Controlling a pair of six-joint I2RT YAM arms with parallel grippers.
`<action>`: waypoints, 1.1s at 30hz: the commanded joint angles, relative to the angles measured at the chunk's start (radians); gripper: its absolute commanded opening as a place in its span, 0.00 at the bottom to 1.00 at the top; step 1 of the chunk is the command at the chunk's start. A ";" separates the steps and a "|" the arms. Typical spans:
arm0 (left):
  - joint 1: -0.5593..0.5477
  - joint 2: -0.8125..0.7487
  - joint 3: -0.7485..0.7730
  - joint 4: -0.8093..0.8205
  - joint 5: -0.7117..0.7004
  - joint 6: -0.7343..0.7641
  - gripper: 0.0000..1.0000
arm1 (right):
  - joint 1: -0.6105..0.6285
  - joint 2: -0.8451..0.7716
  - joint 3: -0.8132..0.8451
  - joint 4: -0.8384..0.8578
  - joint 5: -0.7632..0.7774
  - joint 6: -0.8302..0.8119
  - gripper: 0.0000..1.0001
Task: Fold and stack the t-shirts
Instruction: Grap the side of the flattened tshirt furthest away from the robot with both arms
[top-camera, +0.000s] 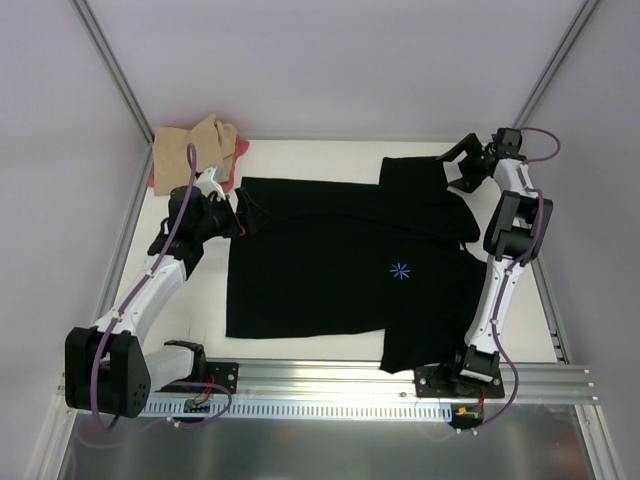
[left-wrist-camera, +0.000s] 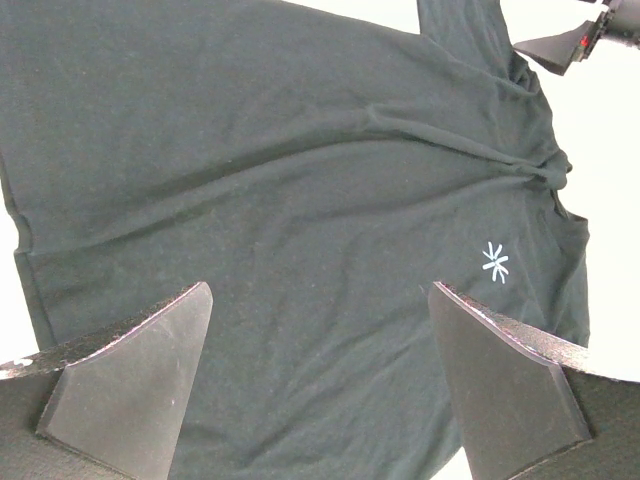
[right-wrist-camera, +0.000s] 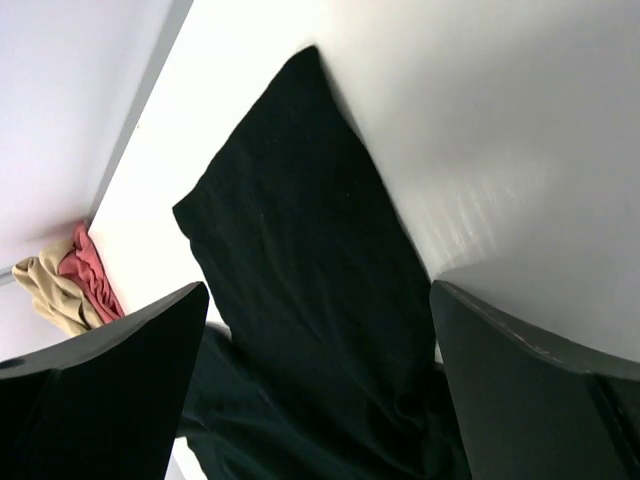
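The black t-shirt (top-camera: 340, 270) lies spread flat on the white table, its light-blue starburst mark (top-camera: 400, 270) facing up. A tan shirt (top-camera: 195, 140) and a pink-red shirt (top-camera: 240, 155) sit bunched at the far left corner. My left gripper (top-camera: 243, 212) is open and empty, above the shirt's left edge; the cloth (left-wrist-camera: 300, 200) shows between its fingers, and the mark (left-wrist-camera: 495, 262) beyond the right finger's tip. My right gripper (top-camera: 455, 170) is open and empty, above the shirt's far right sleeve (right-wrist-camera: 300, 250). The tan and pink-red shirts (right-wrist-camera: 70, 280) show at the left of the right wrist view.
Grey walls with metal posts (top-camera: 110, 60) enclose the table on three sides. An aluminium rail (top-camera: 330, 385) with both arm bases runs along the near edge. Bare white table (top-camera: 320, 155) lies behind the shirt.
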 joint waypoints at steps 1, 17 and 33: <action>-0.011 0.006 -0.012 0.051 0.015 0.010 0.92 | -0.005 0.000 0.003 0.020 0.008 0.016 1.00; -0.019 0.023 -0.027 0.077 0.009 0.016 0.92 | -0.005 0.166 0.159 0.038 -0.018 0.105 0.99; -0.034 0.093 -0.043 0.140 0.017 -0.006 0.92 | 0.010 0.266 0.225 0.064 -0.172 0.227 0.43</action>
